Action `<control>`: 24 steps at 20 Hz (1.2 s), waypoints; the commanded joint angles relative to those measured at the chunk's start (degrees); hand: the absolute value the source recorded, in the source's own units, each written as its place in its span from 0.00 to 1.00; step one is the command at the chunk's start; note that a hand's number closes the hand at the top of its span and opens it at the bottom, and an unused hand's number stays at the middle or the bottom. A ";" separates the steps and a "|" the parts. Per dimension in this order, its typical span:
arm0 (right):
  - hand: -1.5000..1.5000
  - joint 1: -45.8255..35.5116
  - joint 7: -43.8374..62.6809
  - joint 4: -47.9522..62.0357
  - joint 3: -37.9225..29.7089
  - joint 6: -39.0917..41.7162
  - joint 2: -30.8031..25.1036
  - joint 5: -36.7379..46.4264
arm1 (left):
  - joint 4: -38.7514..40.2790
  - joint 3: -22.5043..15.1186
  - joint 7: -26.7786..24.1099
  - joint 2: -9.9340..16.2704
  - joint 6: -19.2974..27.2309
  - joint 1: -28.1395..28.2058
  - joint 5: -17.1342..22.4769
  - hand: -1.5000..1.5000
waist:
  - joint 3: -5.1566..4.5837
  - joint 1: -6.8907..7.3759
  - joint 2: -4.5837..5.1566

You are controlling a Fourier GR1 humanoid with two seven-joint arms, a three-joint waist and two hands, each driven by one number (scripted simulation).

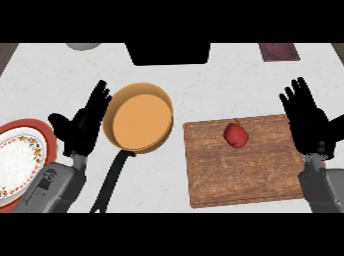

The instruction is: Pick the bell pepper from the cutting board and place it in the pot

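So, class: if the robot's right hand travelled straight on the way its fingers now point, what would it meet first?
Probably nothing nearby: the right hand points up-view over bare counter; the dark red object is likeliest, though depth is unclear.

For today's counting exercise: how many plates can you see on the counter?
1: a plate with a red rim and patterned border at the counter's left edge, beside the left hand. Others may lie outside the view.

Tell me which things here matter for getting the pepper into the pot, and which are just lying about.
For the job:
- red bell pepper, lying on the cutting board
- wooden cutting board
- orange pot with black handle, left of the board
- right hand, open, beside the board

Lying about:
- patterned plate, far left
- black box, at the back
- dark red item, back right
- grey object, back left
- left hand, open
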 commanded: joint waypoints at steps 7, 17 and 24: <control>0.00 -8.39 -1.86 6.90 18.05 3.29 -13.07 26.29 | -4.15 -0.43 5.06 2.32 -0.16 0.27 -0.58 0.50 | -5.22 5.90 -1.82; 0.00 -1.65 8.34 -9.24 30.97 -16.55 -14.11 57.98 | -13.15 1.46 14.64 5.11 2.98 3.81 1.10 0.50 | -2.01 -0.25 -3.48; 0.00 -7.86 36.01 -22.97 33.87 6.41 -21.50 65.20 | -14.80 1.60 13.52 5.39 2.75 6.80 0.88 0.50 | -2.20 -0.57 -3.63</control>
